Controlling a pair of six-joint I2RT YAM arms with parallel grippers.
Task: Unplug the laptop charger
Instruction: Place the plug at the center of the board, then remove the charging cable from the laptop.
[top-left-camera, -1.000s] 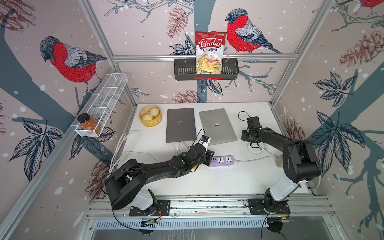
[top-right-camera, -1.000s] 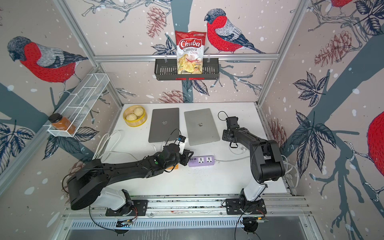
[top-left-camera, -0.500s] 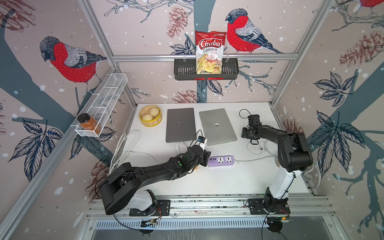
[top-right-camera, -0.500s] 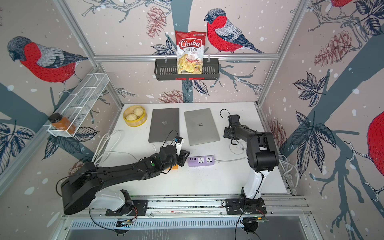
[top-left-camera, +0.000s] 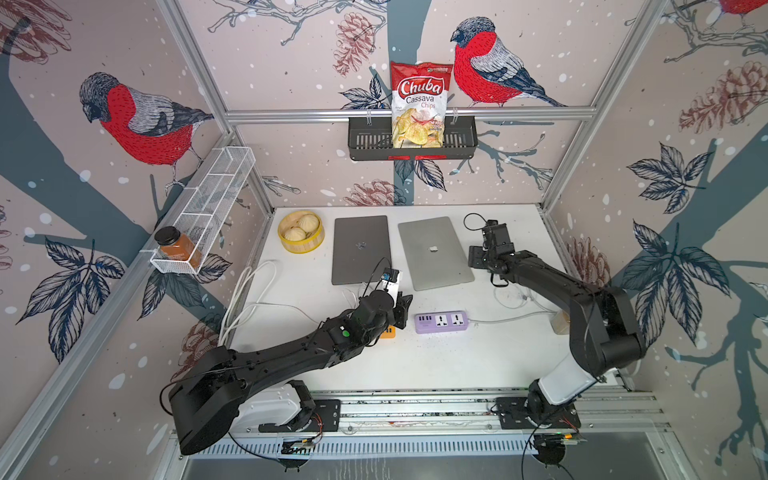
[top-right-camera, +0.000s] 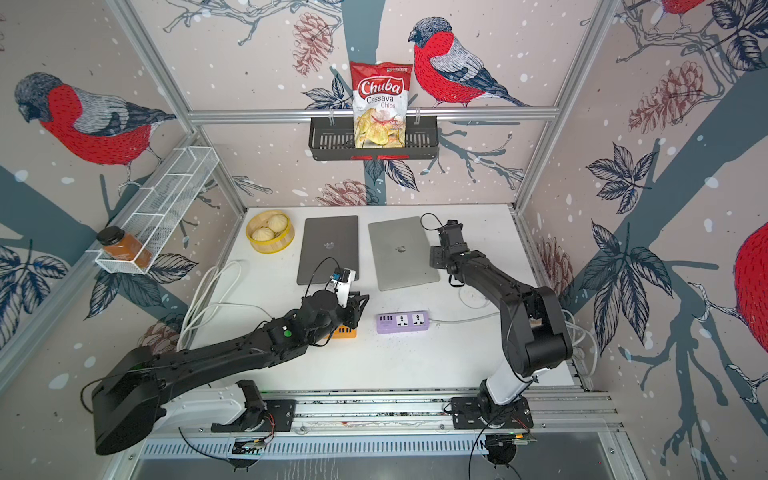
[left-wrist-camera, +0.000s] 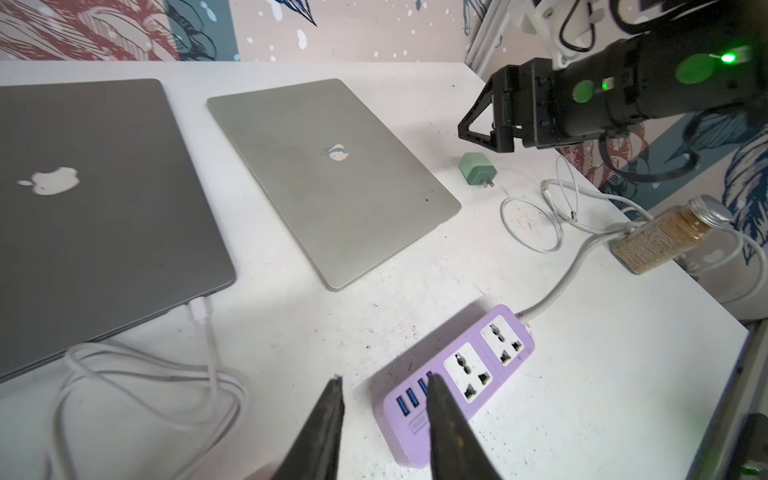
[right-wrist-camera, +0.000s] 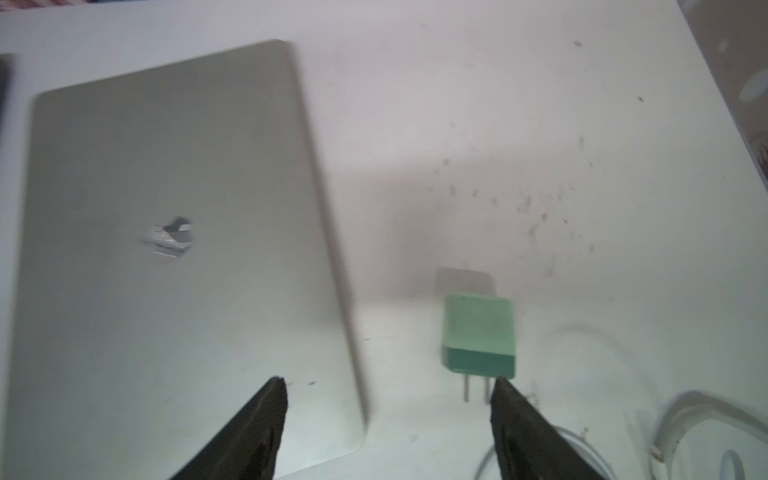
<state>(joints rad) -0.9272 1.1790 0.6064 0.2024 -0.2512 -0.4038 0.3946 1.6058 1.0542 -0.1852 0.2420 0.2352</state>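
Risk centres on the near edge of the dark grey laptop, where the white charger cable is seated in the port and runs off in loose loops toward the front of the surface. That laptop lies closed toward the back, with a silver laptop closed beside it on the right. The mains end does not look done: the cable runs toward the orange power strip. The green adapter lies flat between the silver laptop and the right edge, prongs bare, and both sockets of the purple power strip are empty.

The left fingers stand narrow with nothing between them. They are poised over the USB end of the power strip, beside the cable's loops but not on the connector. The right fingers are spread wide and empty, above the silver laptop's right edge and the adapter.

I judge that 4 things could go wrong from here:

1. Pinching the thin cord instead of the connector body would let it slip through, or strain it at the neck.
2. A pull that runs sideways or upward, not straight out of the port, could lever the connector or drag the laptop toward the front edge.
3. Travelling low, the left fingers could nudge the power strip or catch a loop.
4. On the right, a descent from here could land on the silver lid or the adapter's prongs.
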